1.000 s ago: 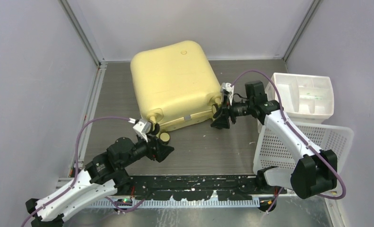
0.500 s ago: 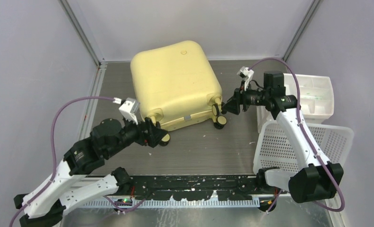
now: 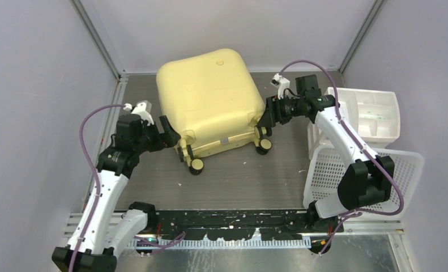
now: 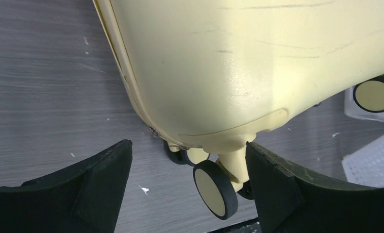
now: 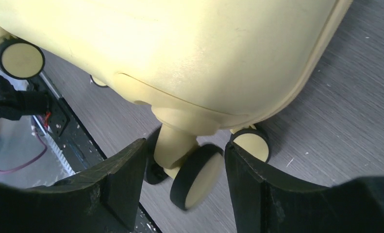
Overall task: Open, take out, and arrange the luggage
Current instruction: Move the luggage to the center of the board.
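- Left gripper (image 3: 169,135), jaws wide apart, sits at the near-left corner of the luggage (image 3: 207,96).
- Right gripper (image 3: 265,118), jaws apart, faces the near-right corner; a caster wheel (image 5: 195,175) shows between its fingers.
- Luggage lies closed and flat on the tabletop (image 3: 238,175), towards the back.

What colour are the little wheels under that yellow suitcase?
The wheels have pale yellow faces ringed by black tyres, shown best in the left wrist view.
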Controlling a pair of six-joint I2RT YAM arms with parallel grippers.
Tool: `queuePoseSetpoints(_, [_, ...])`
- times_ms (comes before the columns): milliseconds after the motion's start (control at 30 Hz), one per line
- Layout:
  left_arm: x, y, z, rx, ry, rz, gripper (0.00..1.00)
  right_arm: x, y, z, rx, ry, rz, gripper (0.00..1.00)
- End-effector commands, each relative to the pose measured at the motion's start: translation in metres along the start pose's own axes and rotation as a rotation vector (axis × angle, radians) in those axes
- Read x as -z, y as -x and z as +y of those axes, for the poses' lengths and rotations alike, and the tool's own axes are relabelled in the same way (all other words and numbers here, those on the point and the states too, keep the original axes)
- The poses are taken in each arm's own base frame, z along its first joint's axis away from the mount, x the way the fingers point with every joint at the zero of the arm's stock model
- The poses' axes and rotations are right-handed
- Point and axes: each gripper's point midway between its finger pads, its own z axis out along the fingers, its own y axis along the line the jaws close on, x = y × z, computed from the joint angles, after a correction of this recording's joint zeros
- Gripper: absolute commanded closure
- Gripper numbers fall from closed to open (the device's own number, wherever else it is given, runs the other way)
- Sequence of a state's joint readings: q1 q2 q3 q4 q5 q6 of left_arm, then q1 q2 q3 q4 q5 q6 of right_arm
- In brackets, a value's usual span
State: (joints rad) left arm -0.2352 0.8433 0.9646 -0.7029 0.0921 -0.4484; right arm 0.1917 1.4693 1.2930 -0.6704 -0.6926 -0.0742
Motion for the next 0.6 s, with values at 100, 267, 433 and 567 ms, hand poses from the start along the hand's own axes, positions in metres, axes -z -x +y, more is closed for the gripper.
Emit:
queuePoseSetpoints(100, [-0.016, -0.008, -0.033, 0.125, -0.301, 0.05, 0.14, -0.009, 0.007, 0.006, 0.023, -0.029, 0.029, 0.4])
queuePoseSetpoints(267, [-0.038, -0.005, -0.038, 0.194, -0.353, 0.058, 0.33, -0.006, 0.03, -0.002, 0.068, -0.076, 0.015, 0.62])
queuePoseSetpoints(433, [-0.048, 0.008, -0.043, 0.219, -0.382, 0.032, 0.38, -0.009, 0.055, -0.014, 0.065, -0.105, -0.005, 0.7])
queuePoseSetpoints(567, [-0.04, 0.019, -0.042, 0.19, -0.368, -0.024, 0.37, -0.009, 0.059, -0.016, 0.057, -0.082, 0.0, 0.62])
